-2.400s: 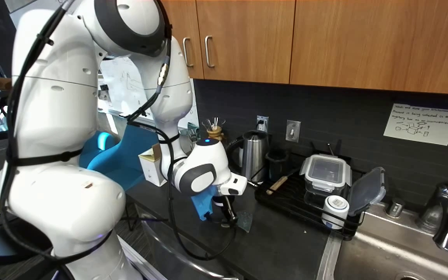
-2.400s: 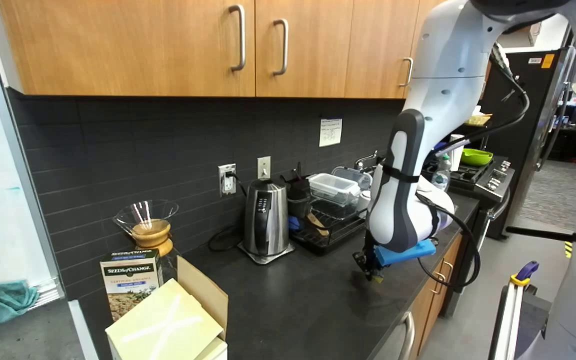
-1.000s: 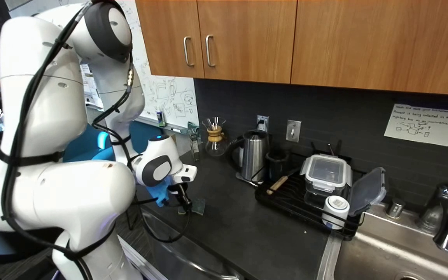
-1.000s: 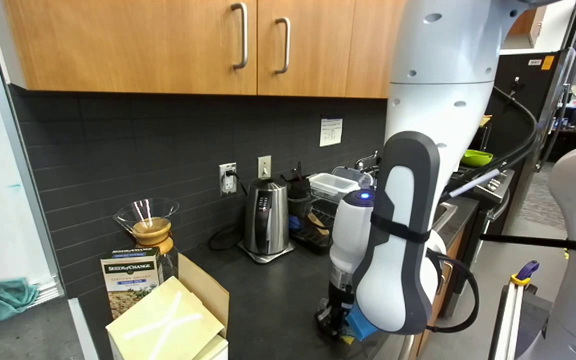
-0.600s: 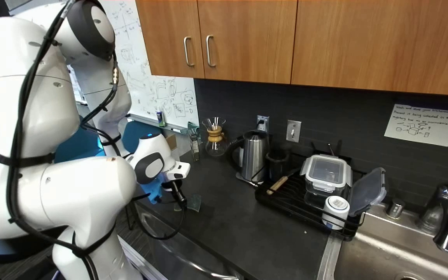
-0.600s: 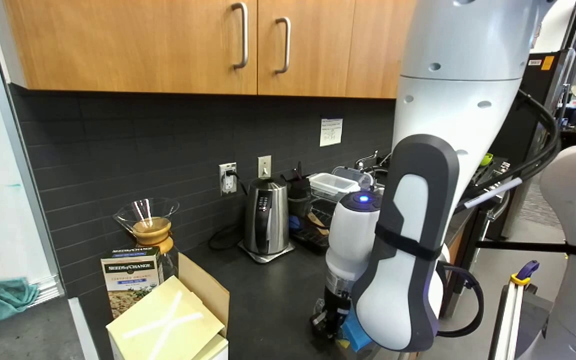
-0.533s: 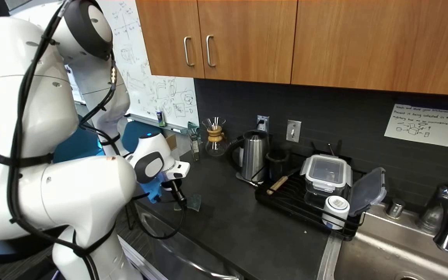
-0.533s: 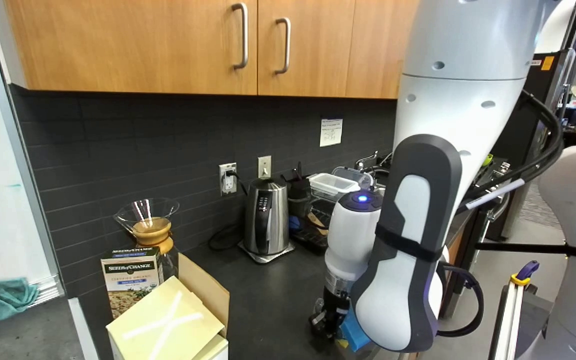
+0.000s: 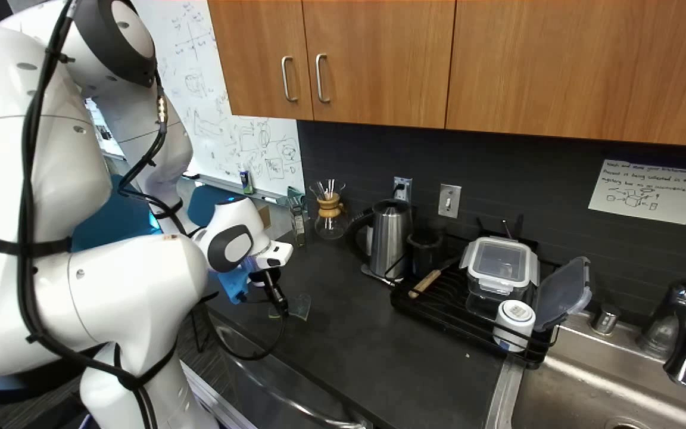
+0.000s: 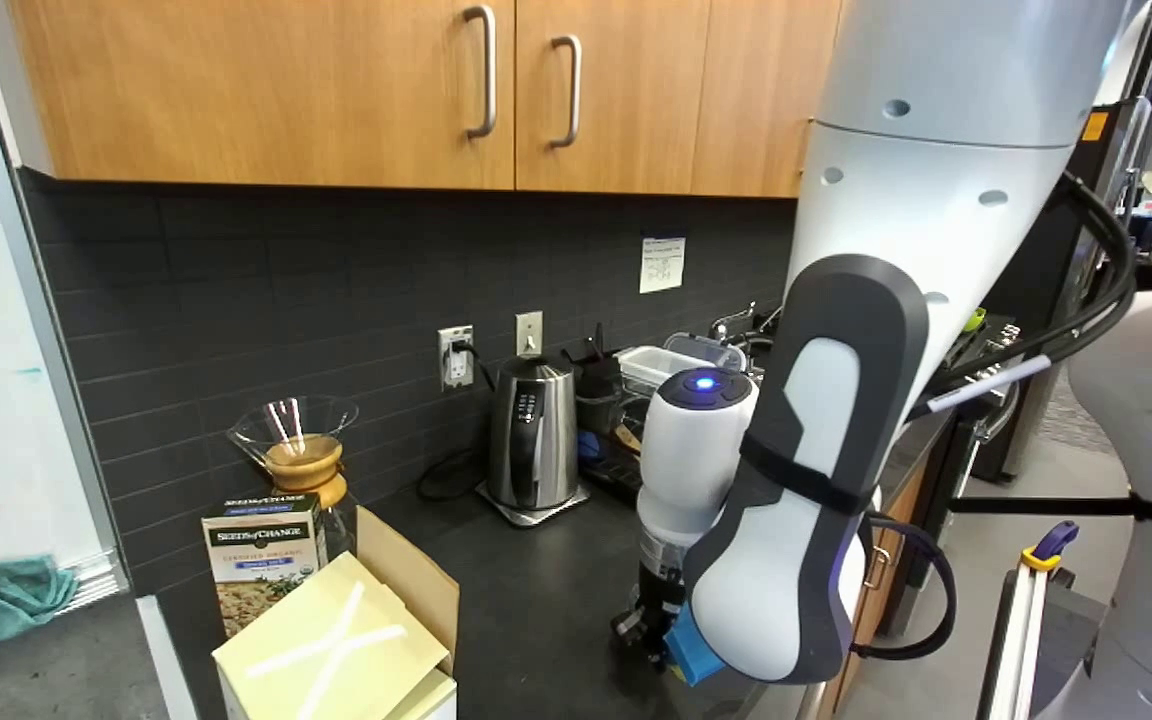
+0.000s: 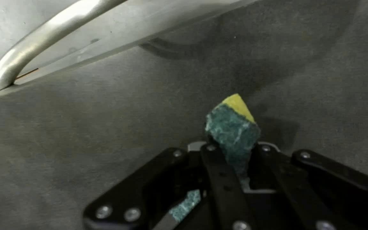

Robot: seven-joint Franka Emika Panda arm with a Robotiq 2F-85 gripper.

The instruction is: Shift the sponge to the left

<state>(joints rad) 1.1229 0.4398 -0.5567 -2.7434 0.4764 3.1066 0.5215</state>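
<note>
Black metal gripper (image 11: 237, 152) clamped on green-and-yellow rectangular foam sponge (image 11: 233, 129), ends jutting both sides, over dark grey flat countertop (image 11: 123, 102), contact unclear

Wrist view — sponge (image 11: 233, 129) partly hidden by the tool (image 11: 238, 148). Cardboard box (image 10: 331, 640) and sink (image 9: 557, 390) — each edge-cropped in an exterior view.

Rough sponge (image 11: 233, 127), seemingly matt counter (image 11: 113, 105)

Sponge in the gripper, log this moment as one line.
Gripper: clamped on sponge | Position: over dark countertop | Countertop contact: unclear | Release: not yet
</note>
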